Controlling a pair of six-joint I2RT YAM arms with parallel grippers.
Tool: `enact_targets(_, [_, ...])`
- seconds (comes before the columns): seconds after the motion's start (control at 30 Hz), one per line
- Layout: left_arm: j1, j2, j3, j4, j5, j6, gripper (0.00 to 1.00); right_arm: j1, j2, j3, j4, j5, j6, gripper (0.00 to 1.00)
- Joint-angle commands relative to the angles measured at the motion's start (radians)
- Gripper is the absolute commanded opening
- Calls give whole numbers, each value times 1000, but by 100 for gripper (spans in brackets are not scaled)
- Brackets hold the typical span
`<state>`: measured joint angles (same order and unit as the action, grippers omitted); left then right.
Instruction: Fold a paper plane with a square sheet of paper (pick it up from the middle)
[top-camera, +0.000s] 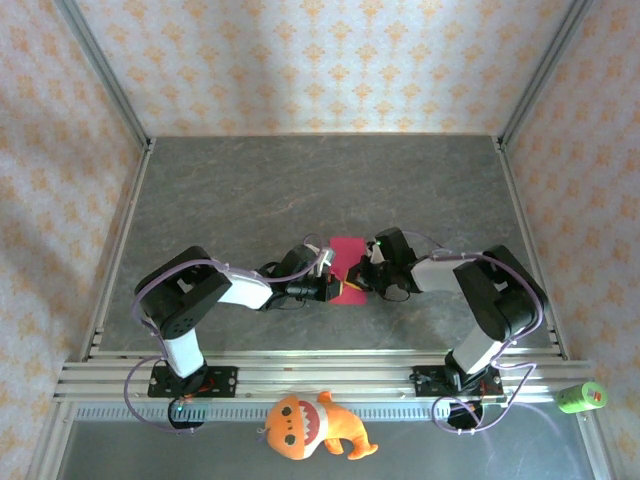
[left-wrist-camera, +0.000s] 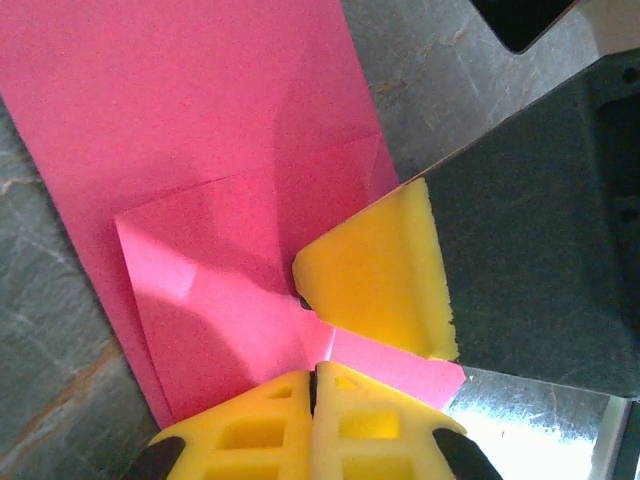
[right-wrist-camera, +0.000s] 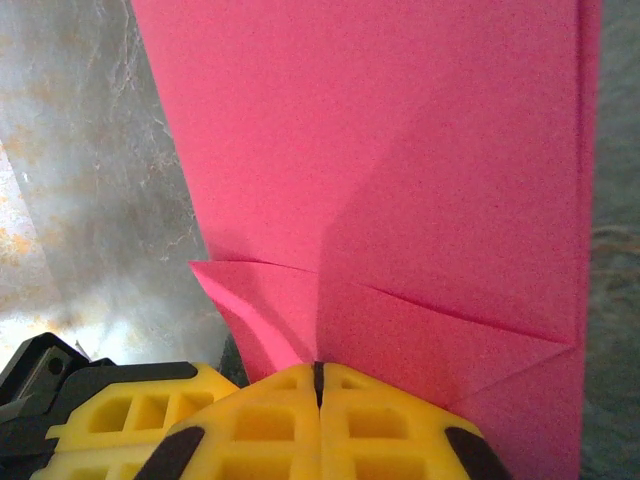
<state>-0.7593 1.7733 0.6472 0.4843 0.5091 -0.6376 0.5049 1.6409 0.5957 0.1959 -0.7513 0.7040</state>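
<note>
Nose-fold step, we judge: the square sheet of paper (top-camera: 347, 255) lies flat on the surface (top-camera: 250, 190) at centre frame, two corners turned in. Left pincer (left-wrist-camera: 313, 380) and right pincer (right-wrist-camera: 320, 375), both clenched and empty, press down on the flaps. Next we need firm creasing along the folds.

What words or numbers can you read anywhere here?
None can be read.
The pink paper is plain, with no writing.
The orange toy has a face but no letters.
The green thing is too small to tell.
</note>
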Motion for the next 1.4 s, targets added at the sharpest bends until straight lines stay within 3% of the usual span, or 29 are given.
enact_targets(0.0, [-6, 28, -31, -181, -39, 5, 0, -27, 22, 2, -61, 80, -26, 0])
enact_targets(0.23, [-10, 28, -36, -173, -47, -5, 0, -87, -30, 18, -32, 37, -33, 0])
enact_targets(0.47, [-16, 15, -6, -177, -43, -14, 0, -106, 24, 1, -27, 48, -38, 0])
enact_targets(0.7, [-36, -26, 120, -209, -27, -8, 0, -105, 33, -31, -35, 68, -58, 0])
enact_targets(1.0, [-36, 87, 235, -237, 15, 24, 0, -107, 43, -19, -58, 76, -76, 0])
enact_targets(1.37, [-34, 55, 108, -194, 23, -17, 0, -106, 38, -28, -69, 73, -91, 0])
